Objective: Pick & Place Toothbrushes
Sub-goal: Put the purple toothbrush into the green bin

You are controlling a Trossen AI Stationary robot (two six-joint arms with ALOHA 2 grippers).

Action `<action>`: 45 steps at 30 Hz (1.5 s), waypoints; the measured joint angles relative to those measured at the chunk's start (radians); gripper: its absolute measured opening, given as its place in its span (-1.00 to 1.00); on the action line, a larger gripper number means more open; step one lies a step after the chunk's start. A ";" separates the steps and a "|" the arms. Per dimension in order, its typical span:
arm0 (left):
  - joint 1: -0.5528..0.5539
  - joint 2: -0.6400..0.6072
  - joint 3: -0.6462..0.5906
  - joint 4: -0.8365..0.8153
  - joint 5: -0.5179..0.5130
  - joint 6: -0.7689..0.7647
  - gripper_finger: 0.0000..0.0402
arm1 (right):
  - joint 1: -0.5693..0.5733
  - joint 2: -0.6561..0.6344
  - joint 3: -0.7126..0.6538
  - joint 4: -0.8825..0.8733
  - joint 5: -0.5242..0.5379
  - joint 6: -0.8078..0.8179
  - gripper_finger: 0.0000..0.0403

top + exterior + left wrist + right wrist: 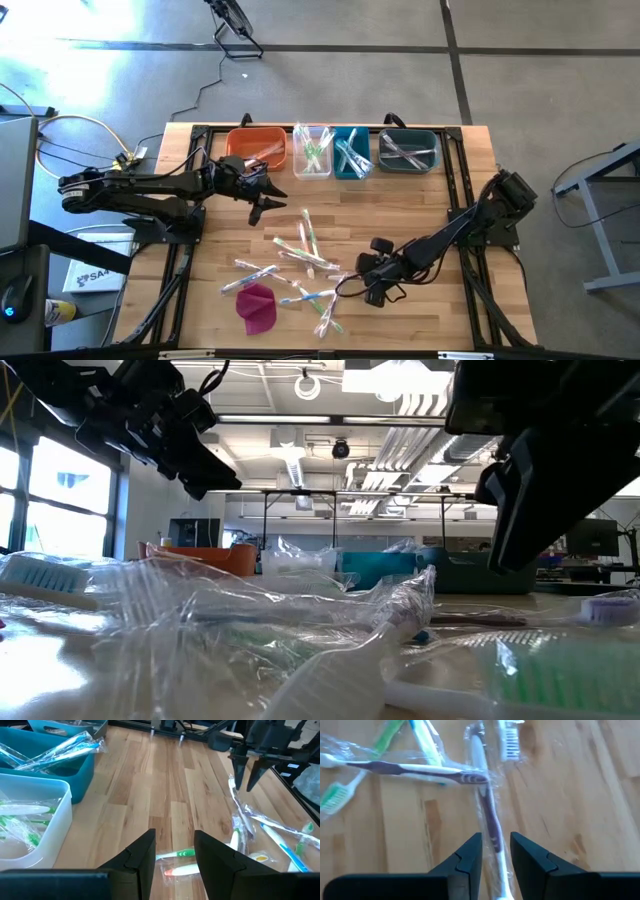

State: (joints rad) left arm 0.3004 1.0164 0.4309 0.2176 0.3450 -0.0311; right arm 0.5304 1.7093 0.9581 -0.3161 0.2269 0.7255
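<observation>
Several wrapped toothbrushes [300, 255] lie scattered on the wooden table's middle, and more lie in the bins at the far edge. My right gripper [355, 283] hangs over the right side of the scatter, pointing steeply down, part open over a purple-and-white toothbrush [487, 795] in a clear wrapper. My left gripper [262, 205] hovers above the table in front of the orange bin [255, 148], open and holding nothing; a green-and-white toothbrush [175, 854] lies on the table beneath it. My right gripper does not yet grip the purple-and-white toothbrush; its wrapped handle [495, 837] lies between the two fingers. The fingers come from above, slanting down. In the left wrist view the toothbrush [239, 802] slants down below the fingers [240, 772] toward the other brushes on the table.
Along the far edge stand an orange bin, a clear bin [312, 150], a teal bin [352, 152] and a dark bin [408, 150]. A magenta cloth lump [257, 307] lies near the front left. Bare wood [400, 210] shows between the scatter and the bins.
</observation>
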 joint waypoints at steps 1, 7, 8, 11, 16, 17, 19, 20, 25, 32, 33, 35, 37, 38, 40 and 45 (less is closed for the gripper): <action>0.000 0.000 0.000 0.000 0.000 0.000 -0.34 | 0.000 0.001 0.000 -0.001 -0.003 -0.017 -0.54; 0.000 0.000 0.000 -0.003 0.000 0.000 -0.34 | 0.002 0.001 0.000 -0.004 0.009 -0.047 -0.46; 0.000 0.000 0.000 -0.003 0.001 0.000 -0.34 | 0.002 0.001 0.000 -0.004 0.009 -0.047 -0.42; 0.000 0.000 0.000 -0.003 0.003 0.000 -0.34 | 0.002 0.001 0.000 -0.012 0.018 -0.036 -0.30; 0.000 0.000 0.000 -0.004 0.003 0.000 -0.34 | 0.002 0.001 0.000 -0.011 0.030 -0.034 -0.18; 0.000 0.000 0.000 -0.004 0.003 0.000 -0.34 | 0.002 0.004 0.000 -0.007 0.031 -0.032 -0.18; 0.000 0.000 0.000 -0.005 0.003 0.000 -0.34 | 0.002 0.015 -0.004 0.005 0.034 -0.020 -0.18; 0.000 0.000 0.000 -0.006 0.003 0.000 -0.34 | 0.003 0.017 -0.010 0.001 0.032 -0.020 -0.19; 0.000 0.000 0.000 -0.015 0.003 0.000 -0.34 | 0.012 0.045 -0.015 -0.002 0.029 -0.018 -0.23; 0.000 0.000 -0.001 -0.019 0.002 0.000 -0.34 | 0.013 0.091 -0.014 0.015 0.015 -0.011 -0.22; 0.000 0.000 -0.001 -0.019 0.002 0.000 -0.34 | 0.013 0.096 -0.013 0.014 0.010 -0.011 -0.22; 0.000 0.000 -0.001 -0.020 0.002 0.000 -0.34 | 0.014 0.111 -0.012 0.016 0.018 -0.011 -0.23; 0.000 0.000 -0.001 -0.020 0.002 0.000 -0.34 | 0.014 0.116 -0.012 0.016 0.025 -0.005 -0.25; 0.000 0.000 -0.001 -0.022 0.002 0.000 -0.34 | 0.014 0.116 -0.012 0.016 0.029 -0.001 -0.26; 0.000 0.000 -0.001 -0.029 0.002 0.000 -0.34 | 0.014 0.116 -0.012 0.015 0.036 0.010 -0.29; 0.000 0.000 -0.001 -0.036 0.000 0.000 -0.34 | 0.013 0.109 -0.013 0.010 0.037 0.011 -0.47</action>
State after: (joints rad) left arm 0.3006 1.0168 0.4301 0.1818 0.3447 -0.0313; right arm 0.5438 1.8187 0.9451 -0.3056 0.2637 0.7368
